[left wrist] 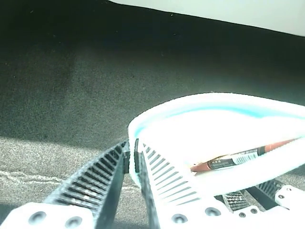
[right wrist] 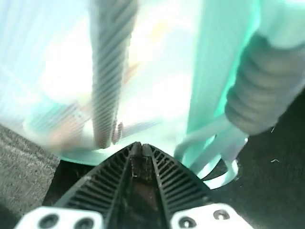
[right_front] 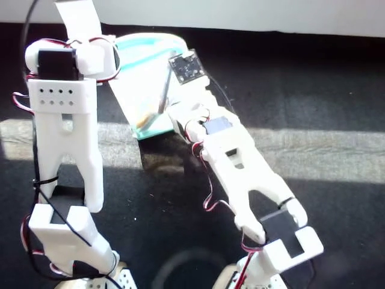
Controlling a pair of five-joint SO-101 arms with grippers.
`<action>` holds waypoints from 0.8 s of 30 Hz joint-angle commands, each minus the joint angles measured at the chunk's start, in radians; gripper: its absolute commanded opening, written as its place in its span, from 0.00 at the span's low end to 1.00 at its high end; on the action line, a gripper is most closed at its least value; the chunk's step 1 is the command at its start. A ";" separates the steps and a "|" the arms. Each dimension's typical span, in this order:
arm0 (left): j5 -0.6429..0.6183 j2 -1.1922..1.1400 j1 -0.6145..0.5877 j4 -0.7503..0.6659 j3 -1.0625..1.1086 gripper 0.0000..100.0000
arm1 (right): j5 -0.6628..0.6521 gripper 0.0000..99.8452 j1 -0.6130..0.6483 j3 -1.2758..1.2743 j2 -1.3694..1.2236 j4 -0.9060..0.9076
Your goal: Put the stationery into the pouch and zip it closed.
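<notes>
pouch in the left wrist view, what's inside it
A red pen lies inside the pouch, near its open mouth. Anything deeper is covered by the pouch's wall.

A makeshift robotics workbench — dark felt-like tabletop (right_front: 325,78), pale wall (right_front: 271,15) behind, printed arms (right_front: 63,126) with red wiring (right_front: 207,198).

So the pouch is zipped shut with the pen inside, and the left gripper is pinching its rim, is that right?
Not quite. The pouch is open, not zipped shut. The left wrist view shows its mouth gaping wide, with the pen inside and the left gripper pinching its rim.
</notes>
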State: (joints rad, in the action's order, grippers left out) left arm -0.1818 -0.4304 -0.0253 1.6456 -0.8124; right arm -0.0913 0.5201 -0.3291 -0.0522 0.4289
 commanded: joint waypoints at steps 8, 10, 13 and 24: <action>0.003 -0.074 0.021 0.043 0.013 0.01 | 0.006 0.01 0.111 0.047 0.093 0.294; 0.003 -0.074 0.021 0.043 0.013 0.01 | 0.006 0.01 0.136 0.050 0.093 0.286; 0.003 -0.074 0.021 0.044 0.013 0.01 | 0.008 0.01 0.142 0.048 0.091 0.203; 0.003 -0.074 0.033 0.049 0.016 0.01 | 0.008 0.01 0.015 0.125 0.116 0.278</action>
State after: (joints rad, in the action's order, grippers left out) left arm -0.1788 -0.4304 -0.0207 1.6456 -0.8124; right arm -0.0928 0.5969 -0.3107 -0.0430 0.6053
